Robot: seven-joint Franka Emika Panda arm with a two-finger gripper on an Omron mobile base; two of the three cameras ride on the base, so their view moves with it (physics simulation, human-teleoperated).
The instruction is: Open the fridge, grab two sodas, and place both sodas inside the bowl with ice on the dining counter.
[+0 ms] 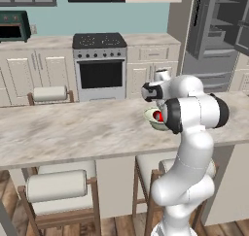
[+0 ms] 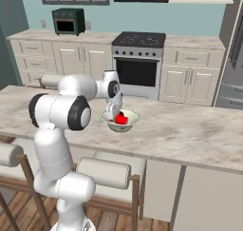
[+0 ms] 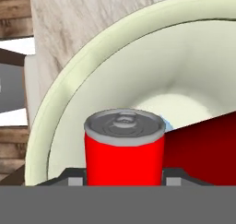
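Observation:
In the hand view, a red soda can point(image 3: 124, 149) with a silver top lies on its side between my gripper's point(image 3: 124, 179) fingertips, which are shut on its sides. It sits low inside the pale cream-green bowl point(image 3: 60, 103). A second red soda point(image 3: 203, 149) lies in the bowl just to its right, and a pale blue ice bit point(image 3: 167, 125) peeks out behind. The bowl point(image 2: 135, 115) rests on the dining counter point(image 2: 190, 130), with my gripper point(image 2: 114, 113) reaching down into it. The left base view has my arm covering part of the bowl point(image 1: 150, 117). The fridge point(image 1: 219, 31) stands at the back right with its doors open.
Cushioned wooden stools point(image 1: 56, 186) point(image 2: 104, 173) line the near side of the counter. Behind it are the black stove point(image 1: 99, 65), cream cabinets point(image 2: 190, 80) and a green toaster oven point(image 2: 68, 21). The counter point(image 1: 73, 130) stretches left of the bowl.

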